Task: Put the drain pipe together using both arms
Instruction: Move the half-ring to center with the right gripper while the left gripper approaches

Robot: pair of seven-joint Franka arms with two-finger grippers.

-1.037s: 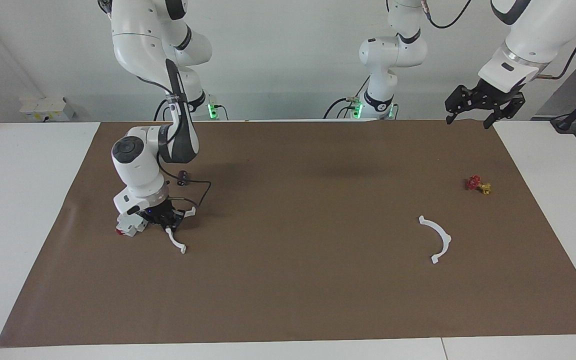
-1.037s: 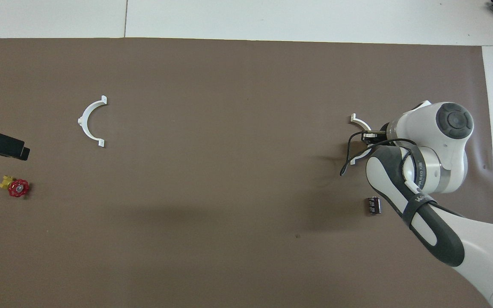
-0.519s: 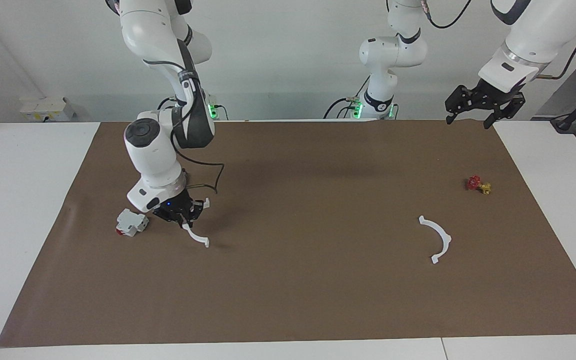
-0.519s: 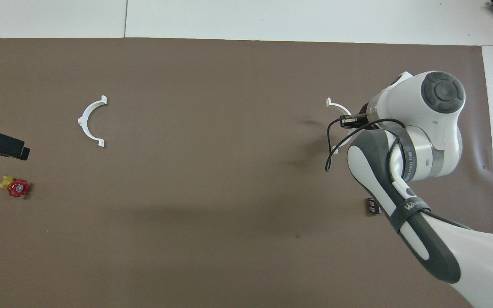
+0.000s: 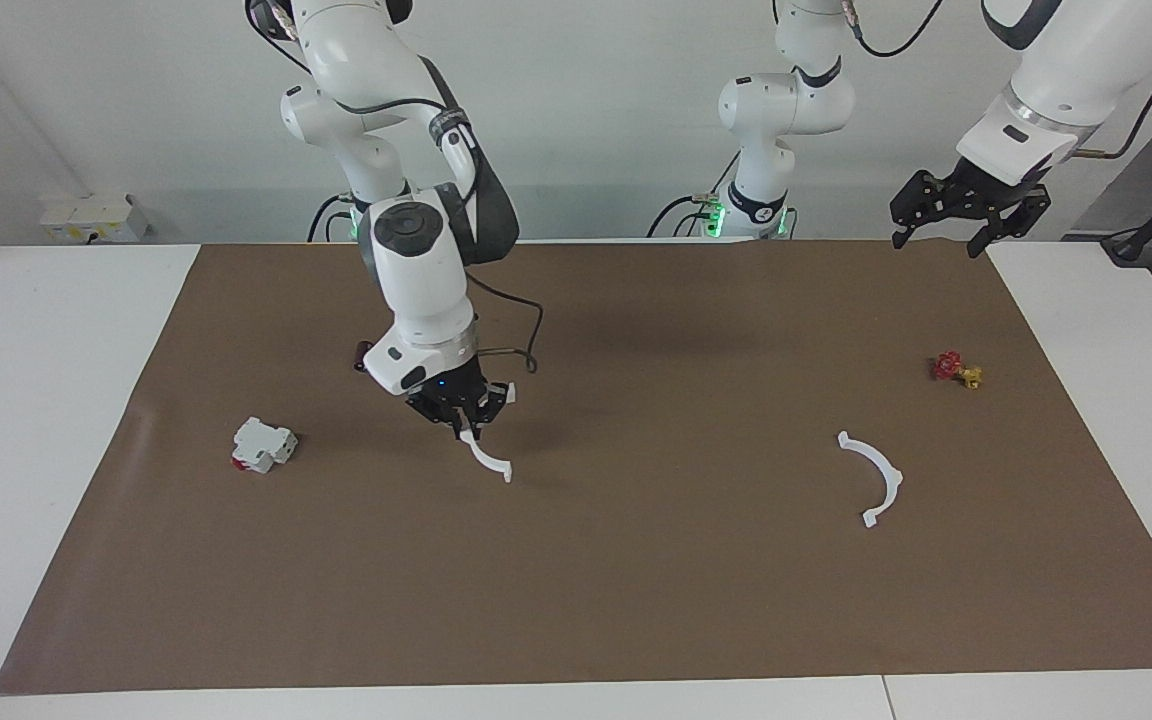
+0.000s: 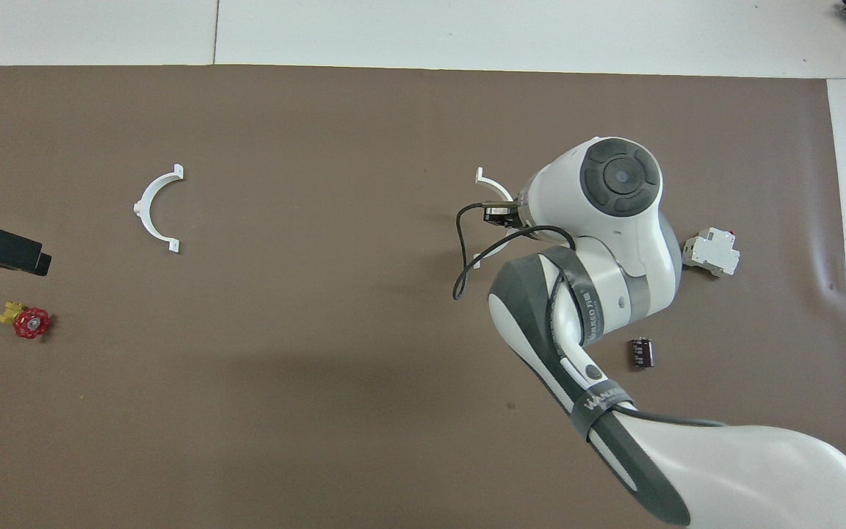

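Fingers of your right gripper (image 5: 463,428) are pinched shut on one white half-ring (image 5: 489,461), which hangs from them just above the brown mat (image 5: 636,600), roughly mid-table toward the right arm's end. That makes this the carrying step: one half is picked up, the joining is not yet done. Your left gripper (image 5: 966,215) waits high over the mat's edge by its own base, fingers spread and holding nothing. The other half-ring (image 5: 876,478) lies flat on the mat toward the left arm's end, well apart from the held one. Next, you likely need the left gripper down onto that lying half, then both halves brought together with tabs matched.
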